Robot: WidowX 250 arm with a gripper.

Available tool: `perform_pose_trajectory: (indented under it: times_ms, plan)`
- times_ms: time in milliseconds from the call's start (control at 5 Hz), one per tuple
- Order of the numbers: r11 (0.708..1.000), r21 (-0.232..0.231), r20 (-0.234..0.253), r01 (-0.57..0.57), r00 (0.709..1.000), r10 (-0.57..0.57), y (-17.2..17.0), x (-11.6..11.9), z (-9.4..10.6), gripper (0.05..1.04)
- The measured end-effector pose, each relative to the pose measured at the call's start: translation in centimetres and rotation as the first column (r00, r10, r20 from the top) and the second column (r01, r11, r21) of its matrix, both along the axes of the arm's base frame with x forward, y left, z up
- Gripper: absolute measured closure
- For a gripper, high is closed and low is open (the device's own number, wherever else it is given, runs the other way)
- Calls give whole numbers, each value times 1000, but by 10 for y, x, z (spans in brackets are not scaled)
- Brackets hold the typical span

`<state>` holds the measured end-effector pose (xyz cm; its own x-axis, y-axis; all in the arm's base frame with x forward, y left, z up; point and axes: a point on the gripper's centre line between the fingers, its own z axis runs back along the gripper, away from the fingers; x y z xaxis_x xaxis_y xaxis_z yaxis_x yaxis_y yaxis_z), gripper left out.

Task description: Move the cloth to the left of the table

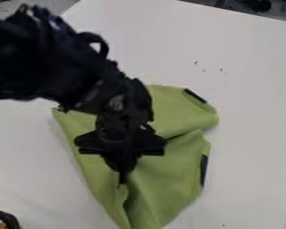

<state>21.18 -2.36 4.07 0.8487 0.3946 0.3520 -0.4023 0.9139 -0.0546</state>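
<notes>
One green cloth (181, 112), creased and folded, on the white table (253, 112). Gripper (121, 180) over the cloth's near half, pointing down; jaws look pressed together, pinching a raised fold, though the dark tips blend somewhat. Black strips (203, 170) along the cloth's right edge. Small dark specks (221, 69) beyond its far edge. Dark coiled thing (7, 218) well apart, to the cloth's near left
</notes>
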Motion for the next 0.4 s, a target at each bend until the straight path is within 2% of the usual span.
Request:
perform_pose_trajectory:
  times_ms: [200,400]
  plan:
    - [1000,-27,18,-7,1000,7,7,-6,-7,535]
    - [1000,-25,43,-16,999,17,12,-15,-1,317]
